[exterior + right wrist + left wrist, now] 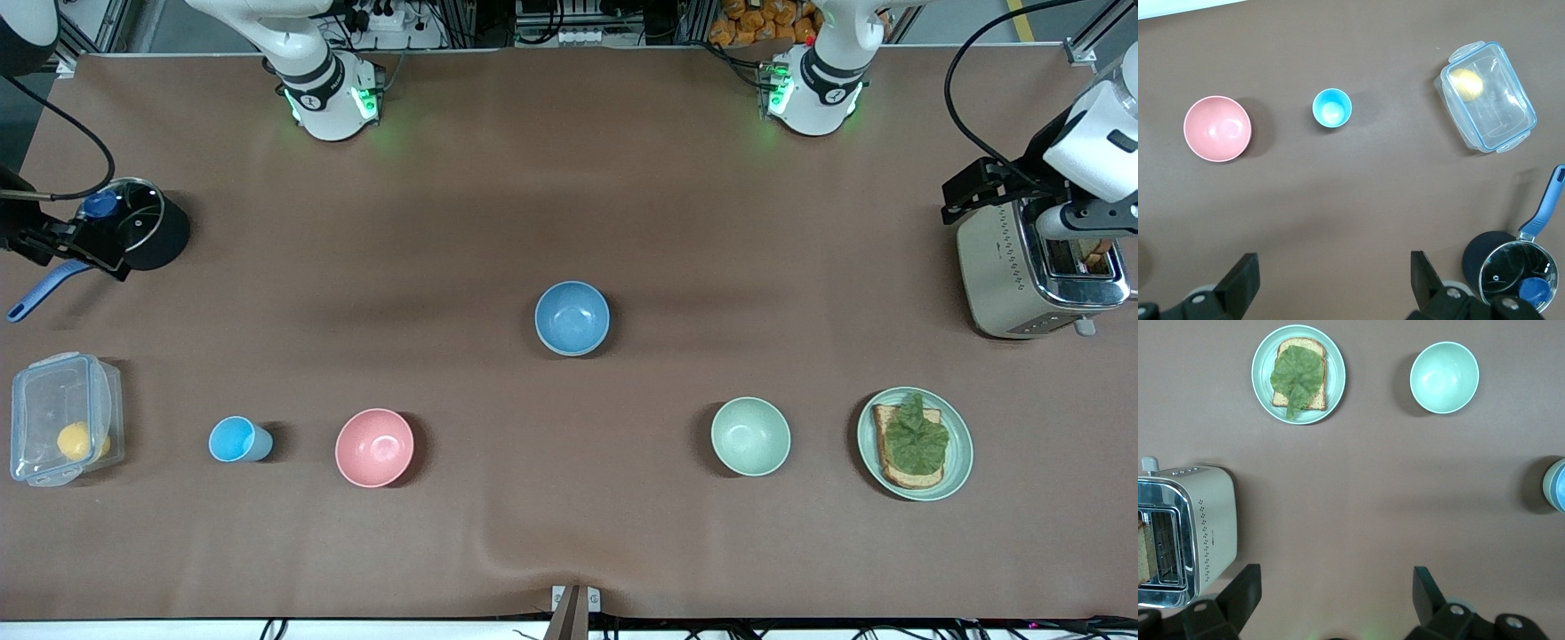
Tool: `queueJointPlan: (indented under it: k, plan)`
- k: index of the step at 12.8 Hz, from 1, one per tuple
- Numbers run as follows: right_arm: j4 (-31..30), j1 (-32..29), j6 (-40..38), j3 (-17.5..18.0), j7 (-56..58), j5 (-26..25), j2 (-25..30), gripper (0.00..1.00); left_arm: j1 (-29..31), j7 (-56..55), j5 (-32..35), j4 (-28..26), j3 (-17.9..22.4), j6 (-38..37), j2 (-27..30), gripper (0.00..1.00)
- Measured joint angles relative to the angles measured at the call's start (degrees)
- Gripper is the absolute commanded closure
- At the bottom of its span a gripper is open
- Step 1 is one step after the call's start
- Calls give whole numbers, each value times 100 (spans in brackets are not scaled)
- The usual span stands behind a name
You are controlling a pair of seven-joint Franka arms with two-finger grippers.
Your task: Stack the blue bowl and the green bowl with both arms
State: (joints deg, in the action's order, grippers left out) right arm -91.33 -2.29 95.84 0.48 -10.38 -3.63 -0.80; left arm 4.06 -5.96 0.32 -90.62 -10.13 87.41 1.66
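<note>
You have the blue bowl (572,317) mid-table, the green bowl (750,436) nearer the camera, well apart. Left gripper (1337,590) over the toaster (1031,267), right gripper (1335,280) over the pot (133,222); both spread wide, empty.

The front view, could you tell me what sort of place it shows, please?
Probably a robotics lab set up as a mock kitchen: a toaster, a lidded saucepan and a plate of toast with lettuce on a brown-covered table, with cables along the edges.
</note>
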Motion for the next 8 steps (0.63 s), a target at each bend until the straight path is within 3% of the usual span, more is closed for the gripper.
queueJointPlan:
  k: [8]
  plan:
    - [0, -48, 0, 0, 67, 0, 0, 0, -4, 0, 0, 57, 0, 81, 9, 0]
